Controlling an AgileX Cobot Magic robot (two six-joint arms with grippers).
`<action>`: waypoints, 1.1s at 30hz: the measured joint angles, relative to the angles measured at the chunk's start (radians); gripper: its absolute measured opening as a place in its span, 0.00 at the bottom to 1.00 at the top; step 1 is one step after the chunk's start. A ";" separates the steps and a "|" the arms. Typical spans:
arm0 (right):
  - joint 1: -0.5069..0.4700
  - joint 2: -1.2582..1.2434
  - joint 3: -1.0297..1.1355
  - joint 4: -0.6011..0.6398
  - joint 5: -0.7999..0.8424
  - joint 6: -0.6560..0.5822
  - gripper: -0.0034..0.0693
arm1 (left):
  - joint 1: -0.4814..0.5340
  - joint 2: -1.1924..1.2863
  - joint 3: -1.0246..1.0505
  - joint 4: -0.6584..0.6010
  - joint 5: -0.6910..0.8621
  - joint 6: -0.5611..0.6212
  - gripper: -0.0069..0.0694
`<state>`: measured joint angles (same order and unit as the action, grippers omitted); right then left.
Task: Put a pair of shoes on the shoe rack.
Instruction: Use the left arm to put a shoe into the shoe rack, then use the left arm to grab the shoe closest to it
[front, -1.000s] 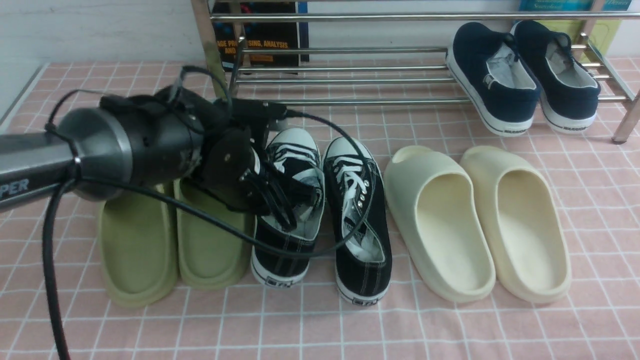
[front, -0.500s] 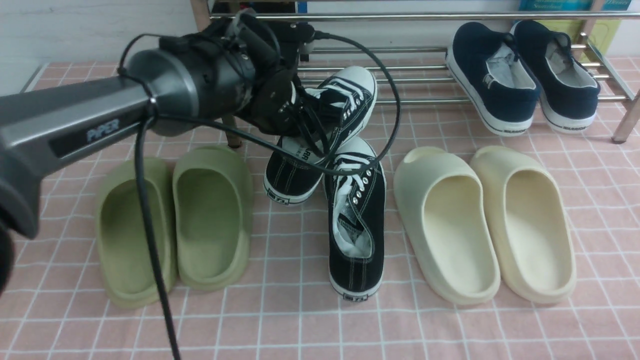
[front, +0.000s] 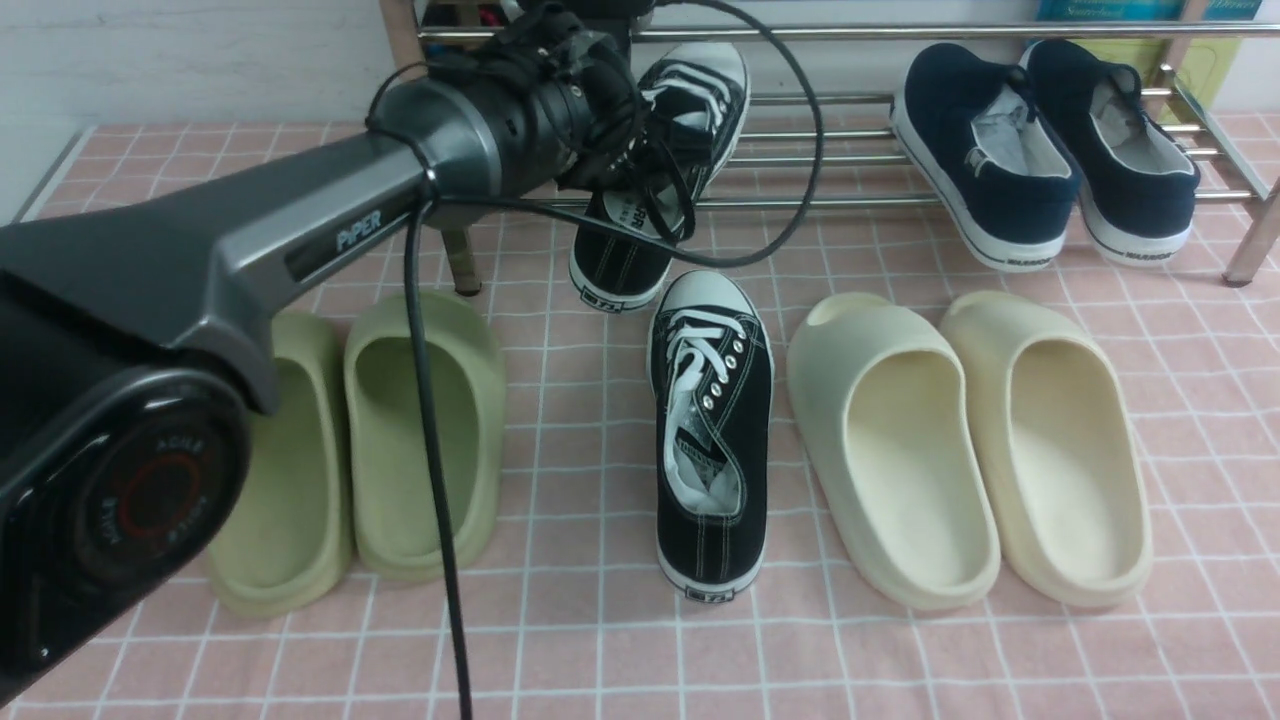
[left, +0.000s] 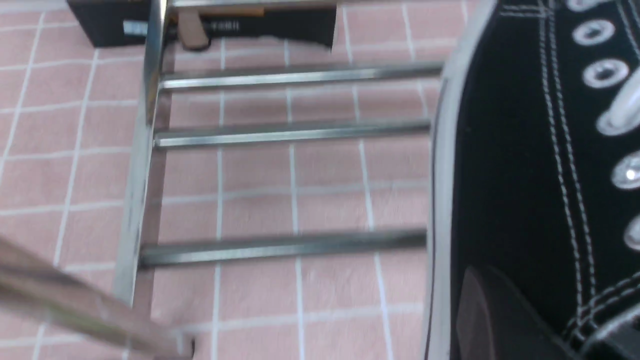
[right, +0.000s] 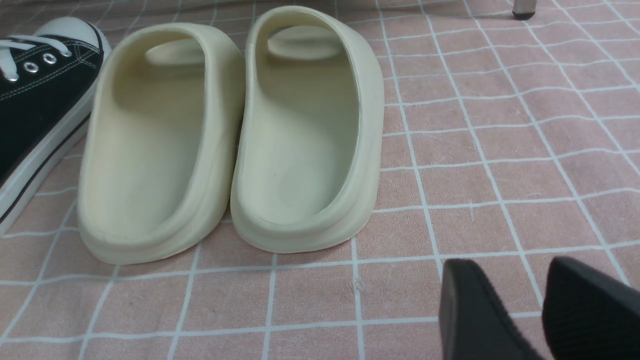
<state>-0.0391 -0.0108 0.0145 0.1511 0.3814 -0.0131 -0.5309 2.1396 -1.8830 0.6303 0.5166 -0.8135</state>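
Above the left end of the shoe rack (front: 830, 160), our left gripper (front: 625, 165) is clamped on one black sneaker (front: 680, 110), its toe tipped toward the tubes, in our judgement so it can go on toe-first. The second sneaker (front: 712, 430) lies on the checked cloth between green slides (front: 420, 430) and cream slides (front: 900, 440). The rack's visible tier holds navy slip-ons (front: 985, 150) at its right end. Our right gripper (right: 515, 272) hovers low, fingers apart and empty.

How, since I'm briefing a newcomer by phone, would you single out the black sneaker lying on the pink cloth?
Start at the chrome shoe rack along the back, then drop to the pink checked cloth before it. Between the green slides and the cream slides lies one black sneaker, the only laced shoe there, with a white toe cap.
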 joint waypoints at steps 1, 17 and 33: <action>0.000 0.000 0.000 0.000 0.000 0.000 0.37 | 0.009 0.004 -0.003 0.000 -0.013 -0.013 0.11; 0.000 0.000 0.000 0.001 0.000 0.000 0.37 | 0.073 0.048 -0.008 0.030 -0.137 -0.170 0.29; 0.000 0.000 0.000 0.001 0.000 0.000 0.38 | -0.056 -0.211 -0.018 -0.018 0.241 0.188 0.62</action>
<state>-0.0391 -0.0108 0.0145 0.1521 0.3818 -0.0131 -0.5864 1.9287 -1.9014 0.6126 0.7581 -0.6251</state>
